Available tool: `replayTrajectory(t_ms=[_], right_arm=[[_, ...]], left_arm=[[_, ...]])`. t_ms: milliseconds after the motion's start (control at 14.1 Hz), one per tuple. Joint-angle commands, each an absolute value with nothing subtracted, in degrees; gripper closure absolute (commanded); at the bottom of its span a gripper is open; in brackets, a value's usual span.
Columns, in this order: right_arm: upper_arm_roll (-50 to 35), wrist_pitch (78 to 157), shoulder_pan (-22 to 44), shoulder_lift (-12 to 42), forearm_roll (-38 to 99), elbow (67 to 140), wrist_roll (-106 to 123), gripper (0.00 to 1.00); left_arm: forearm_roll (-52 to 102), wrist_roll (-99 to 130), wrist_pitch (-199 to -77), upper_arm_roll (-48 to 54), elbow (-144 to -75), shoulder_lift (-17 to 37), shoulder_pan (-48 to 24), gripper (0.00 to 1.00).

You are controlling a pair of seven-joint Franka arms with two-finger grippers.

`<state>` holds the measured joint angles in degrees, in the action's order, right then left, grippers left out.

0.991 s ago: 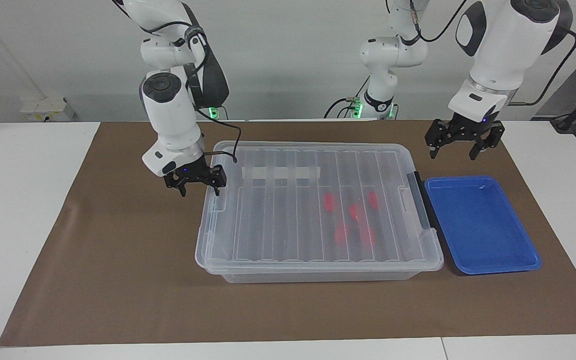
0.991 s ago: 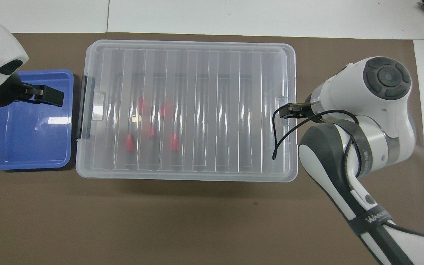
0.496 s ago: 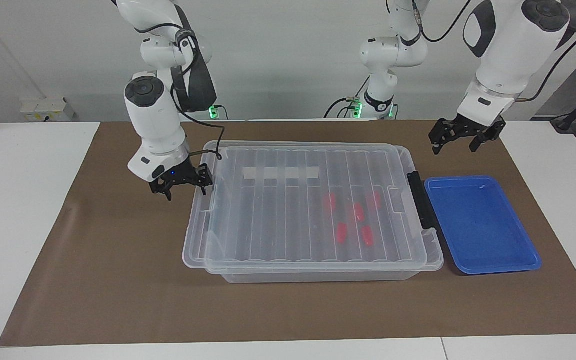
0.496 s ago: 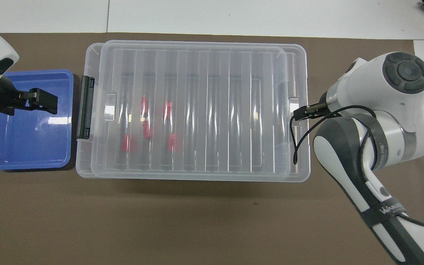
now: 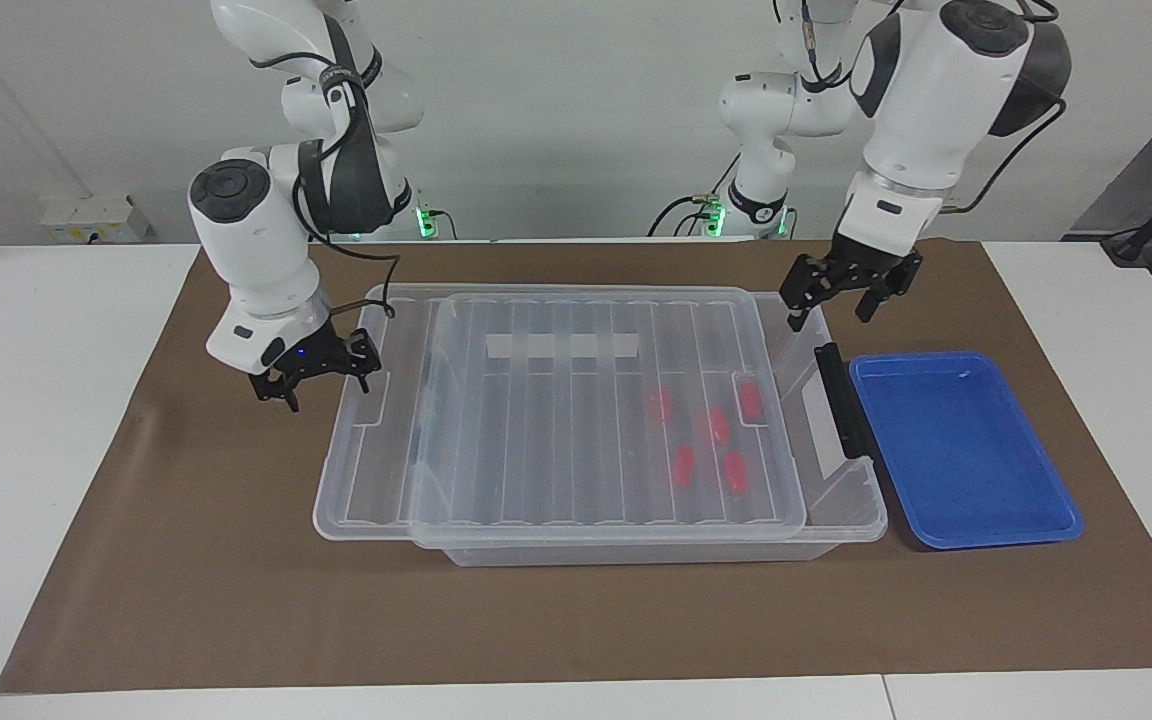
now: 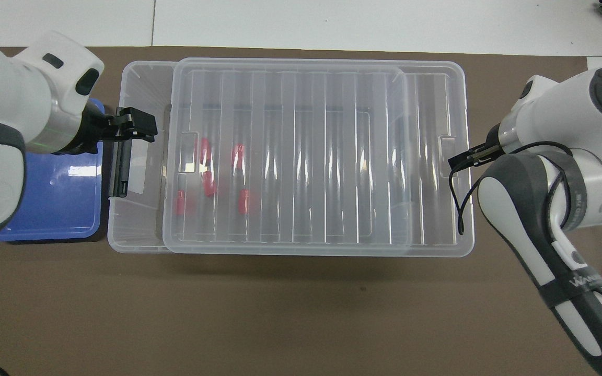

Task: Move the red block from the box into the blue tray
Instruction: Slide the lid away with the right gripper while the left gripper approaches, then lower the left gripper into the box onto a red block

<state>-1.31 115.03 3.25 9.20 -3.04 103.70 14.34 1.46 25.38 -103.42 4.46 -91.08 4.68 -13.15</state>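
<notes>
Five red blocks [image 5: 708,435] lie inside the clear box [image 5: 841,500], its ribbed lid [image 5: 556,410] offset toward the open right gripper [image 5: 314,372] at the lid's end, while the open left gripper [image 5: 841,290] hovers over the box's uncovered end beside the blue tray [image 5: 961,450].

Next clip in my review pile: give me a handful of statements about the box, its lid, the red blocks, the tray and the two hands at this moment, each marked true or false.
1. The lid sits square on the box. False: it is slid toward the right arm's end, leaving a gap at the other end.
2. All five red blocks lie inside the box. True.
3. The blue tray holds one red block. False: it holds none.
4. The right hand is at the lid's end. True.
5. The left hand is over the blue tray. False: it is over the box's uncovered end.
</notes>
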Motion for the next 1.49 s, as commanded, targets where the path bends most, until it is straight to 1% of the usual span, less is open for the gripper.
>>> replayTrajectory(t_ms=[0, 71, 212, 425, 637, 850, 920, 1133, 1416], right_arm=[[0.61, 114.08, 2.64, 9.05, -3.52, 103.36, 21.16, 0.02], [1.49, 114.08, 2.64, 9.05, -3.52, 103.36, 22.92, 0.02], [3.33, 114.00, 2.64, 8.97, -3.52, 103.36, 26.96, 0.02], [6.32, 113.56, 2.64, 8.96, -3.25, 103.36, 33.38, 0.02], [8.52, 112.76, 2.55, 8.96, -2.90, 103.10, 37.87, 0.02], [9.93, 112.85, 2.55, 9.05, -2.72, 102.75, 40.95, 0.02], [9.93, 112.76, 2.55, 9.05, -2.72, 102.74, 41.04, 0.02], [9.93, 112.76, 2.55, 9.05, -2.64, 102.66, 41.04, 0.02], [9.23, 111.63, 2.64, 7.92, -2.55, 102.30, 37.20, 0.02]], left_arm=[[1.41, 28.65, -107.04, 3.60, -91.76, 7.20, -15.55, 0.00], [1.41, 28.65, -108.09, 3.60, -91.76, 7.56, -15.47, 0.00], [1.32, 28.65, -111.52, 3.60, -91.58, 10.09, -15.64, 0.00], [0.97, 28.48, -113.37, 3.60, -92.28, 10.46, -14.86, 0.00], [-0.17, 28.56, -119.69, 3.51, -98.25, 10.02, -15.03, 0.00], [-2.45, 28.65, -121.29, 3.52, -99.22, 10.90, -15.47, 0.00], [-3.94, 28.65, -122.68, 3.60, -100.45, 11.07, -15.73, 0.00], [-4.57, 30.40, -126.73, 3.52, -103.79, 14.14, -17.75, 0.00], [-4.57, 34.45, -132.19, 3.52, -109.33, 14.24, -17.93, 0.00]])
